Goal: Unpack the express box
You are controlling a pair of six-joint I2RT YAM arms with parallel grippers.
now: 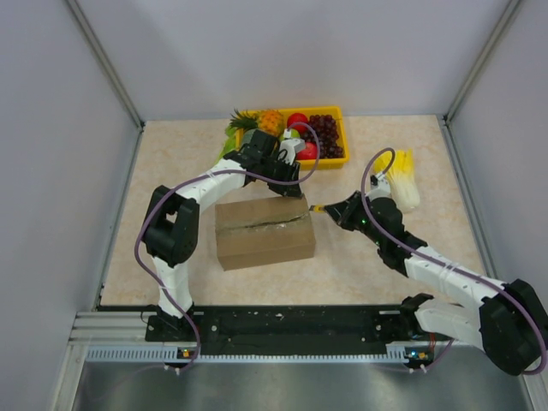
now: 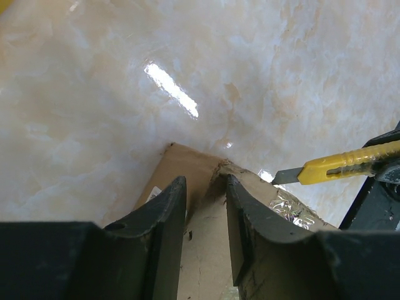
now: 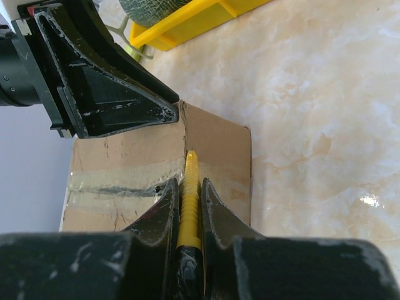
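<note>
The express box (image 1: 264, 235) is a brown cardboard carton lying mid-table, with clear tape along its top seam. My left gripper (image 1: 289, 181) is at the box's far right corner. In the left wrist view its fingers (image 2: 169, 212) stand a little apart, astride the top edge of the box (image 2: 194, 162), with cardboard showing between them. My right gripper (image 3: 189, 184) is shut on a yellow utility knife (image 3: 192, 165). The knife's tip is at the right end of the taped seam on the box (image 3: 125, 156). The knife (image 2: 344, 165) also shows its short blade in the left wrist view.
A yellow tray (image 1: 330, 109) of fruit stands just behind the box, close to the left arm. A pale yellow-green leafy vegetable (image 1: 402, 175) lies at the right, behind the right arm. Grey walls enclose the table on three sides.
</note>
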